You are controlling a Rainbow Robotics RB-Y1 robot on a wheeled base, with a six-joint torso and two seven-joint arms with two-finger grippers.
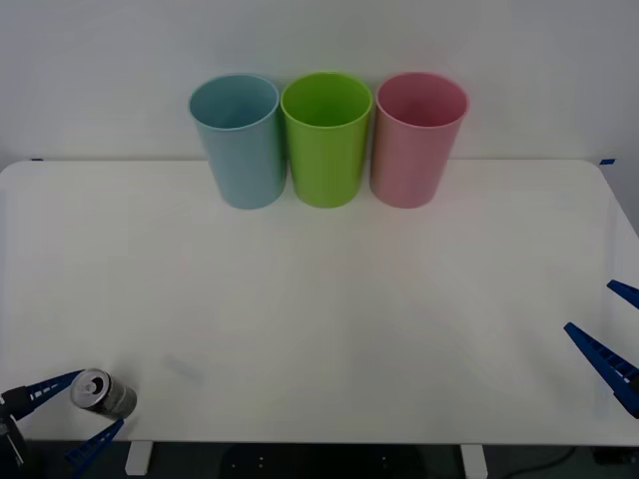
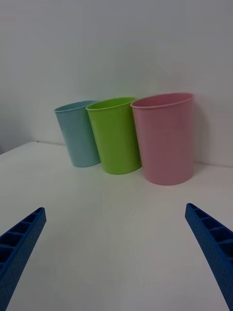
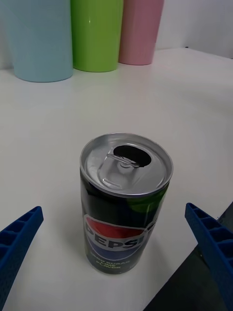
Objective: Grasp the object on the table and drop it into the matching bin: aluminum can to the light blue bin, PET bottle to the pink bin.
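A small aluminum can (image 1: 101,393) with a shiny top and dark opening stands upright at the table's front left corner; the left wrist view shows its dark Pepsi label (image 3: 124,204). My left gripper (image 1: 70,414) is open, its blue fingers on either side of the can and apart from it. At the table's back stand the light blue bin (image 1: 240,140) on the left and the pink bin (image 1: 416,138) on the right. My right gripper (image 1: 611,326) hangs open over the table's right edge, holding nothing.
A lime green bin (image 1: 325,138) stands between the blue and pink bins, the three nearly touching in a row against the white wall. The white table (image 1: 329,319) stretches wide between the can and the bins.
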